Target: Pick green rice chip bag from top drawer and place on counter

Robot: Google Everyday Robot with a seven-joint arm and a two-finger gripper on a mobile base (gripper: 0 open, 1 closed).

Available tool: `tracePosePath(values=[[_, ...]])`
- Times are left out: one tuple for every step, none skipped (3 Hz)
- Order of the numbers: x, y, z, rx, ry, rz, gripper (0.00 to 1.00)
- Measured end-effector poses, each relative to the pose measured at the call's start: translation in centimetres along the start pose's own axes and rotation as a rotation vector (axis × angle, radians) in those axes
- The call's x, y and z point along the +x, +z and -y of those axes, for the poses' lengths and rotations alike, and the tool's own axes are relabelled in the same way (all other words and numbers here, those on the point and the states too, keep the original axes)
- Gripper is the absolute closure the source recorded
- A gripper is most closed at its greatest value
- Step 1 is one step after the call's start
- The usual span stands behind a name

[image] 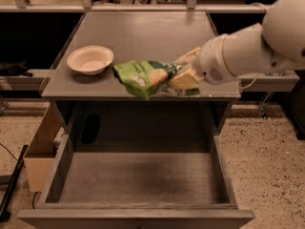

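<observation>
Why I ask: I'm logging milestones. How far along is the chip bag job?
Done: the green rice chip bag is out of the open top drawer. In hand: the hand grips the bag's right end at the counter's front edge, right of the white bowl. Left: set it fully on the counter and let go.

Arm frm rt; hand (178, 72) mid-frame, clamping bag (142, 77).

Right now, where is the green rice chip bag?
In the camera view, the green rice chip bag is held by the gripper at the counter's front edge, right of the white bowl, above the open top drawer.
</observation>
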State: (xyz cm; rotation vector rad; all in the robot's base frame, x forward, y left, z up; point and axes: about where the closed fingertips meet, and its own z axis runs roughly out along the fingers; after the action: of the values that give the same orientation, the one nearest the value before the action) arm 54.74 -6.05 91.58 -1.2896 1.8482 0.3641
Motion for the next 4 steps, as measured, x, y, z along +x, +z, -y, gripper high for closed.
tracePosePath(values=[[-5.2,0.1,4.6,0.028,-0.055,0.024,1.00],[-5.2,0.2,4.5,0.028,-0.055,0.023,1.00],[-5.2,1.2,5.6,0.031,-0.070,0.026,1.00],[-5.0,3.2,7.4,0.032,-0.075,0.038,1.00]])
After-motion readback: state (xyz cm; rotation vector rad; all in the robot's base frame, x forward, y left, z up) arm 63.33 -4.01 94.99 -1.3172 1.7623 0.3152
